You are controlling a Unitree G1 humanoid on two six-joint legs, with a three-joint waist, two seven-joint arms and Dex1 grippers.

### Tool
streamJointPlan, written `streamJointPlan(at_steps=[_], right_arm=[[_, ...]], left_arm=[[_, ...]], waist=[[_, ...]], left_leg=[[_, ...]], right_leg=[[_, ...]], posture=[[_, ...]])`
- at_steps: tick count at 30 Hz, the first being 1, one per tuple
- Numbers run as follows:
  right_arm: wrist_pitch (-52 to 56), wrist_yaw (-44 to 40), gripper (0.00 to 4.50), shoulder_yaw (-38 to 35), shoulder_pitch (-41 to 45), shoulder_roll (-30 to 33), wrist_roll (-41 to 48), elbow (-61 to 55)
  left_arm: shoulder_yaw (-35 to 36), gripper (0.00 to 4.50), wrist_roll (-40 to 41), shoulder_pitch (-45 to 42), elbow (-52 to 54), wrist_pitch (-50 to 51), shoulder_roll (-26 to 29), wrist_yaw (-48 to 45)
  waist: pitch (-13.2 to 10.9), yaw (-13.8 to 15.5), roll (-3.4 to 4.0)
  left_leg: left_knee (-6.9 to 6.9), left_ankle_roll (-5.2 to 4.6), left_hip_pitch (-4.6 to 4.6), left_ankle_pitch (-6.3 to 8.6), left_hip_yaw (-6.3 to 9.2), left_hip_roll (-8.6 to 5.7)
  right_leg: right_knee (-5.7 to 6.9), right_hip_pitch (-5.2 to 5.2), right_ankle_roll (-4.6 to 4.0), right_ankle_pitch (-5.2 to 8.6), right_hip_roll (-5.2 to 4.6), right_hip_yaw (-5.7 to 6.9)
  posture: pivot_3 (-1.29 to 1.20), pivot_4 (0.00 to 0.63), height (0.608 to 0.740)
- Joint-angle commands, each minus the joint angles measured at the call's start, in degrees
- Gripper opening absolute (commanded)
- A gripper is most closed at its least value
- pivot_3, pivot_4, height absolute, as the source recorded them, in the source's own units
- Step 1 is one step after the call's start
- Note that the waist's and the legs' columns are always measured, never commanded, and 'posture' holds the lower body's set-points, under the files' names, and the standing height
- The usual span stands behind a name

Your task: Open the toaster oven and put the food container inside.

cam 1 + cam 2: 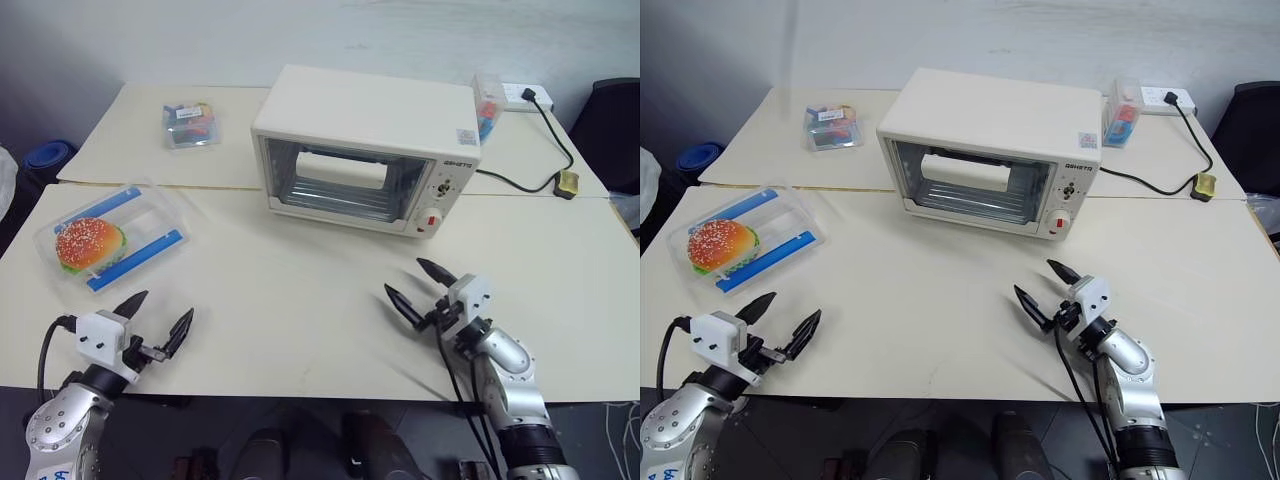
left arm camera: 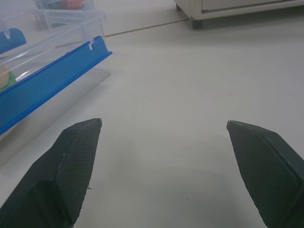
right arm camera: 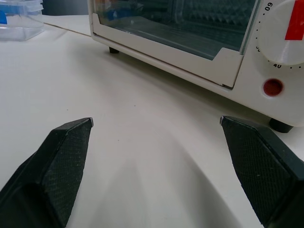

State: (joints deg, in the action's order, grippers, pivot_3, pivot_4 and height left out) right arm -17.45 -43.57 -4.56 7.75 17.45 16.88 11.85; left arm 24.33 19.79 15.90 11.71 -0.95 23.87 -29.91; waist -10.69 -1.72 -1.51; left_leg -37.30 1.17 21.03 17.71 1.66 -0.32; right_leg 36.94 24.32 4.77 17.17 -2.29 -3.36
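While the left hand (image 1: 157, 320) gapes, the food container (image 1: 112, 238) lies ahead (untouched).

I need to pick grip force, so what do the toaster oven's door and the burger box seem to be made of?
The toaster oven door looks like glass in a glossy cream-white frame, metal or plastic: the rack inside shows through it. The food container looks like thin clear hard plastic with glossy blue plastic side strips: the burger shows through its walls, and the left wrist view shows sharp moulded edges.
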Motion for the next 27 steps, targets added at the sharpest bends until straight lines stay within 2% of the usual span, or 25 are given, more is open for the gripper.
streamJointPlan(at_steps=[1,3,8,12,17,20,27], right_arm=[[-0.88,-0.07,4.48,0.46,0.21,-0.1,-0.03,-0.79],[-0.79,-0.04,4.48,0.47,0.02,0.08,-0.1,-1.65],[7.9,0.07,4.48,1.23,2.45,1.89,3.66,-13.07],[17.18,2.85,4.48,1.32,8.28,2.13,6.5,-18.08],[23.41,7.94,4.48,1.83,18.06,0.61,4.4,-15.37],[24.16,9.73,4.48,1.25,20.79,-0.39,4.13,-13.4],[23.73,5.01,4.48,3.72,21.39,-0.19,5.32,-15.66]], left_arm=[[0.44,4.5,0.88,-0.23,3.41,1.47,1.29,0.35],[0.46,4.5,2.56,-0.44,4.68,2.86,1.12,0.04],[3.03,4.5,17.57,-0.3,10.67,11.87,5.1,-7.13],[3.39,4.5,21.26,-4.62,12.4,14.53,7.99,-7.84],[2.77,4.5,23.02,-12.41,10.83,15.84,9.35,-7.93],[2.29,4.5,23.04,-13.7,10.87,16.8,9.07,-7.84],[0.89,4.5,22.14,-12.83,11.13,16.81,7.75,-7.98]], waist=[[0.0,0.0,0.0],[0.0,0.01,0.0],[0.0,-0.18,0.01],[0.0,-0.04,0.02],[0.0,0.03,0.02],[0.0,-0.07,0.03],[0.0,-0.08,0.02]], left_leg=[[0.0,0.0,0.0,0.0,0.0,0.0],[0.0,0.0,0.01,0.0,0.0,0.0],[-0.01,0.0,0.05,0.0,0.01,0.03],[-0.03,0.0,0.02,0.0,0.04,0.02],[-0.05,0.01,0.08,0.0,0.06,-0.01],[0.01,0.02,0.16,0.0,0.07,-0.01],[-0.04,0.0,0.19,0.01,0.0,-0.01]], right_leg=[[0.0,0.0,0.0,0.0,0.0,0.0],[0.0,0.0,0.0,0.0,0.0,0.0],[0.06,0.06,0.0,0.0,0.0,-0.01],[0.06,0.05,0.0,0.0,0.0,0.01],[0.03,0.08,-0.01,0.0,-0.01,0.06],[-0.03,0.15,-0.01,0.0,0.0,0.07],[-0.01,0.17,0.0,0.0,-0.01,0.0]], posture=[[0.0,0.15,0.74],[0.0,0.15,0.74],[0.0,0.15,0.74],[0.0,0.15,0.74],[0.0,0.15,0.74],[0.0,0.15,0.74],[0.0,0.15,0.74]])
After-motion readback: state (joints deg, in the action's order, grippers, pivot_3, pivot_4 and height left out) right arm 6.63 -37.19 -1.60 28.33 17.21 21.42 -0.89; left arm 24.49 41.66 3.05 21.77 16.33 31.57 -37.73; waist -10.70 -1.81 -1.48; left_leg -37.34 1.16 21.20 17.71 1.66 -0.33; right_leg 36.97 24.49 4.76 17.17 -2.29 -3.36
